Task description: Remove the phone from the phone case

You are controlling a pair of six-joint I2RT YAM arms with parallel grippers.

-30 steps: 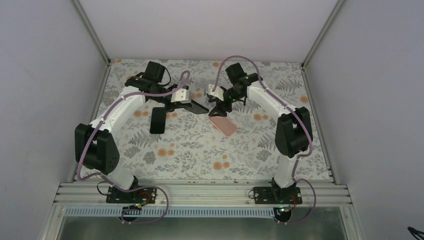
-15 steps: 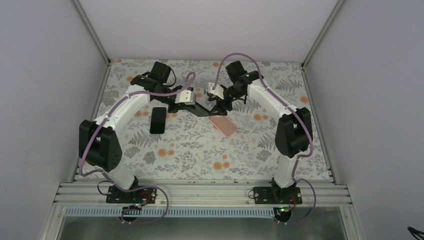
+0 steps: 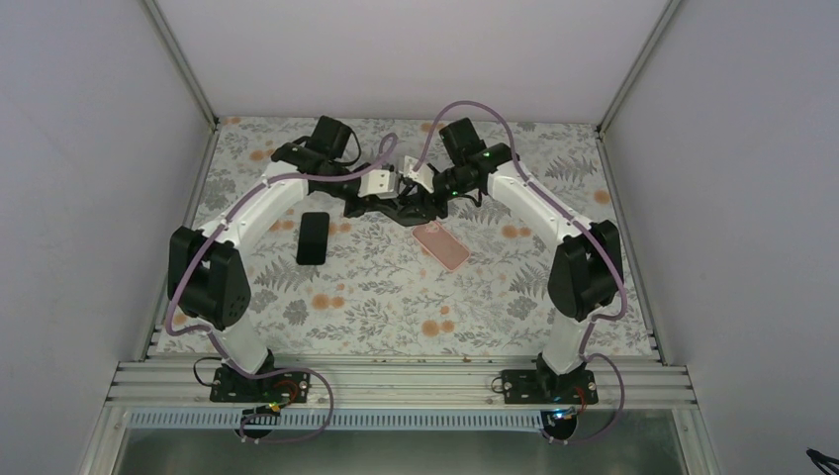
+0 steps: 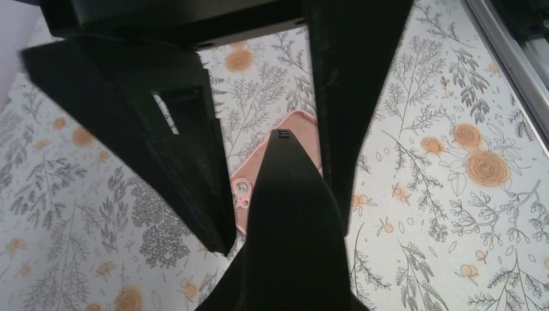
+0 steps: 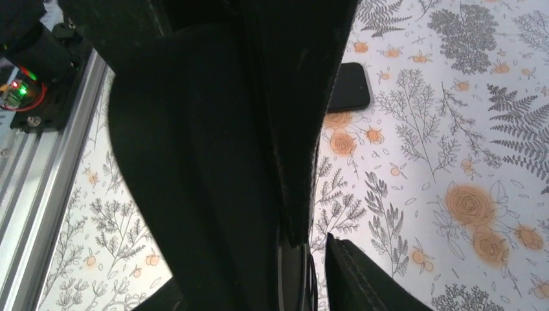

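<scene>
Phone: the black rectangular phone (image 3: 313,237) lay flat on the floral tabletop (image 3: 396,297), out of its case and well apart from it.
Case: the pink phone case (image 3: 441,245) lay empty, just beside both arms' fingers.
Left fingers (image 4: 181,149): nearly closed above the case.
Right fingers (image 5: 298,97): partly open.

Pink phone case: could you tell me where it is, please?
Top view: the pink phone case lies on the table near centre, right of the black phone, just nearer than the right tool.

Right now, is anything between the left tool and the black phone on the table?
Nothing visible: bare table separates the left tool from the black phone; the pink case lies to the other side.
</scene>
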